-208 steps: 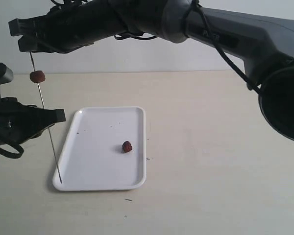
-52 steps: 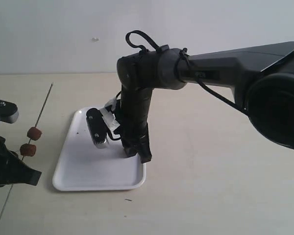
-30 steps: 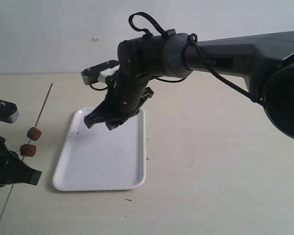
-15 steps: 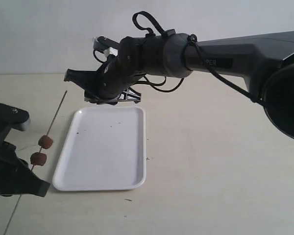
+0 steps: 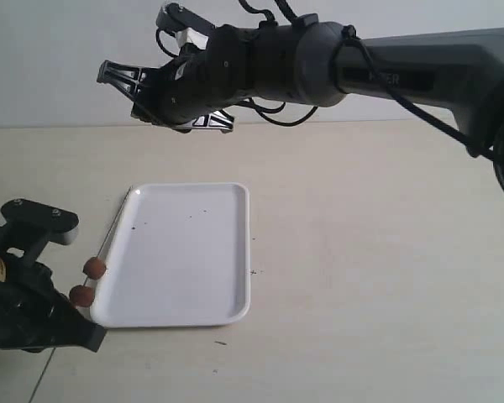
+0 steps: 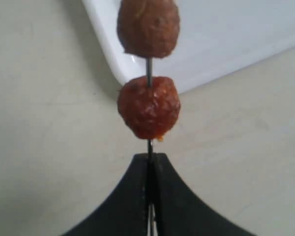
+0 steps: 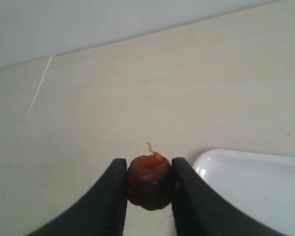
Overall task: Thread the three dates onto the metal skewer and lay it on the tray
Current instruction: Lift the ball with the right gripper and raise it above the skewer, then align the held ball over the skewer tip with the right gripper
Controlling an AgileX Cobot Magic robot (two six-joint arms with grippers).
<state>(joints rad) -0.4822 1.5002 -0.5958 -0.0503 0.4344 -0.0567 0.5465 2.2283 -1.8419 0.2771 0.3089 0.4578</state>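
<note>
My left gripper is shut on the thin metal skewer at the table's front left. Two dates are threaded on the skewer just beyond the jaws; the exterior view shows these dates beside the white tray's left rim. The skewer slants up towards the tray's far left corner. My right gripper hangs high above the table behind the tray, shut on the third date, which sits between both fingers.
The tray's rounded corner shows under the right gripper, and its near corner lies behind the skewered dates. Bare beige table stretches to the right of the tray. The right arm spans the top of the scene.
The right gripper rose and swung left, carrying its date higher behind the tray. The left gripper shifted right with the skewer, bringing the two dates against the tray's left rim.
</note>
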